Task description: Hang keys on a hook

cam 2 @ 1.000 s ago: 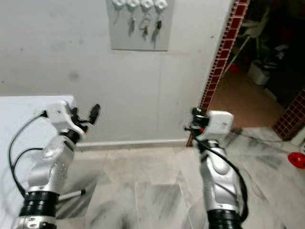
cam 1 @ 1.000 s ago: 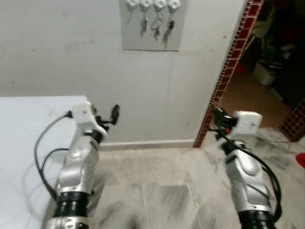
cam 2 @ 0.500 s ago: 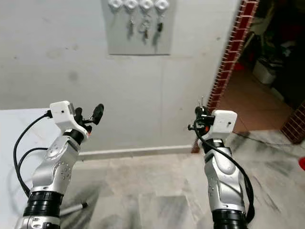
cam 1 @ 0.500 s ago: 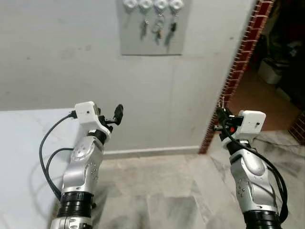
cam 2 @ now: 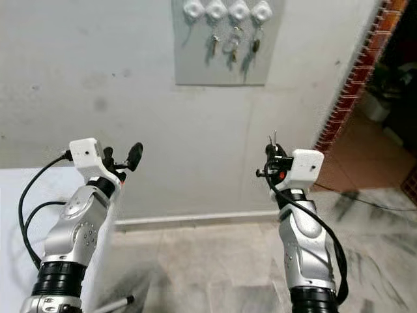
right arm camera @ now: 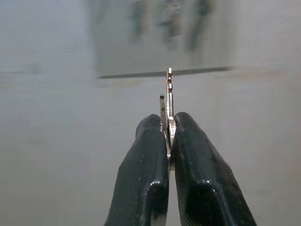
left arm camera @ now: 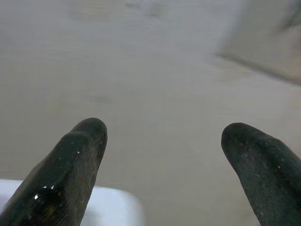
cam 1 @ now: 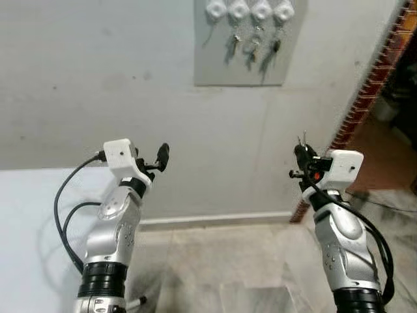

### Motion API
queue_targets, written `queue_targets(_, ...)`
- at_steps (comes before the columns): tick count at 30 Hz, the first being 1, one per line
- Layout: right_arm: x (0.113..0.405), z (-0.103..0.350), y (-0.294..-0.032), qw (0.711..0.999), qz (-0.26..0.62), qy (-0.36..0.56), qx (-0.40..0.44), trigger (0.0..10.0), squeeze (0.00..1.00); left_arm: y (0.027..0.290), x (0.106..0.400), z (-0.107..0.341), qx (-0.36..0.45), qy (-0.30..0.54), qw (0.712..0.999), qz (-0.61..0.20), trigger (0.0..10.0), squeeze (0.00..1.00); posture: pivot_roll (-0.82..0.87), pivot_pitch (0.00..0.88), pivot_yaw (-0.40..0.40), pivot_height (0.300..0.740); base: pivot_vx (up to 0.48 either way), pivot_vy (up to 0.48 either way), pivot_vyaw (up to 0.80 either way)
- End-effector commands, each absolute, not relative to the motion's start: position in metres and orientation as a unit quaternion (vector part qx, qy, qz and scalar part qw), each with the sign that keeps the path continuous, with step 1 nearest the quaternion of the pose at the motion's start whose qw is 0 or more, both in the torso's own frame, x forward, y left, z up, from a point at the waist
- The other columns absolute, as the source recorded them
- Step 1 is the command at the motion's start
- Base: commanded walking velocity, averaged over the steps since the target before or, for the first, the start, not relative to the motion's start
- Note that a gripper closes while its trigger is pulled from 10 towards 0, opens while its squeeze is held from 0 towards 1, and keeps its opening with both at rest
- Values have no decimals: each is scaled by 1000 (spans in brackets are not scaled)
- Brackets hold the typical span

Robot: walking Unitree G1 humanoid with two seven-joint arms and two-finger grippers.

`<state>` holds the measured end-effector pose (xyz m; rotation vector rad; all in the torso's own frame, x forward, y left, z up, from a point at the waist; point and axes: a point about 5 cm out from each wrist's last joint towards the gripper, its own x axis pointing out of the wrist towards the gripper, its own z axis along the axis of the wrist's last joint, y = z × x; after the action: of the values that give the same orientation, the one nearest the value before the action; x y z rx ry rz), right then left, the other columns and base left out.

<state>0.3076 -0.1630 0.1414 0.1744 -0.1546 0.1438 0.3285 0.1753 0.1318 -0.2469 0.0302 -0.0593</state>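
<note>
A grey panel [cam 1: 240, 44] high on the white wall carries a row of white hooks [cam 1: 249, 9]. Three of them hold keys [cam 1: 253, 45]; the leftmost hook [cam 1: 215, 8] is bare. My right gripper [right arm camera: 168, 123] is shut on a set of keys [right arm camera: 167, 101], whose thin metal tips stick up between the fingers. It is raised at chest height, below and to the right of the panel, as is seen in the left eye view [cam 1: 301, 154]. My left gripper [left arm camera: 162, 141] stands open and holds nothing, raised on the left [cam 1: 162, 155] below the panel.
A white table [cam 1: 32, 215] lies at the lower left beside my left arm. A red-brick door edge [cam 1: 365, 98] and a dark room lie to the right. Marble floor [cam 1: 228, 274] runs to the wall's skirting.
The camera has swung left and tilted up, so the panel sits farther right and the doorway slid to the right. Both grippers have moved at the same height; the right one still pinches the keys.
</note>
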Motion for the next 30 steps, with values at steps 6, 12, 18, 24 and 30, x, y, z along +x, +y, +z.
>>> queue_targets(6, 308, 147, -174, 992, 59, -84, 80, 10000, 0, 162, 331, 136, -120, 12, 992, -47, 10000, 0, -36, 0, -32, 715, 480, 0, 0)
queue_targets(12, 308, 147, -173, 991, 59, -84, 80, 10000, 0, 161, 331, 135, -120, 14, 991, -49, 10000, 0, -36, 0, -32, 715, 459, 0, 0)
queue_targets(18, 308, 147, -172, 991, 63, -83, 80, 10000, 0, 160, 331, 134, -127, 14, 991, -41, 10000, 0, -33, 0, -32, 715, 286, 0, 0)
queue_targets(24, 308, 145, -170, 991, 66, -80, 80, 10000, 0, 157, 330, 135, -119, 10, 992, -49, 10000, 0, -31, 0, -32, 715, 0, 0, 0)
queue_targets(30, 309, 145, -168, 991, 76, -76, 82, 10000, 0, 153, 330, 141, -99, -3, 993, -67, 10000, 0, -31, 0, -32, 715, 0, 0, 0)
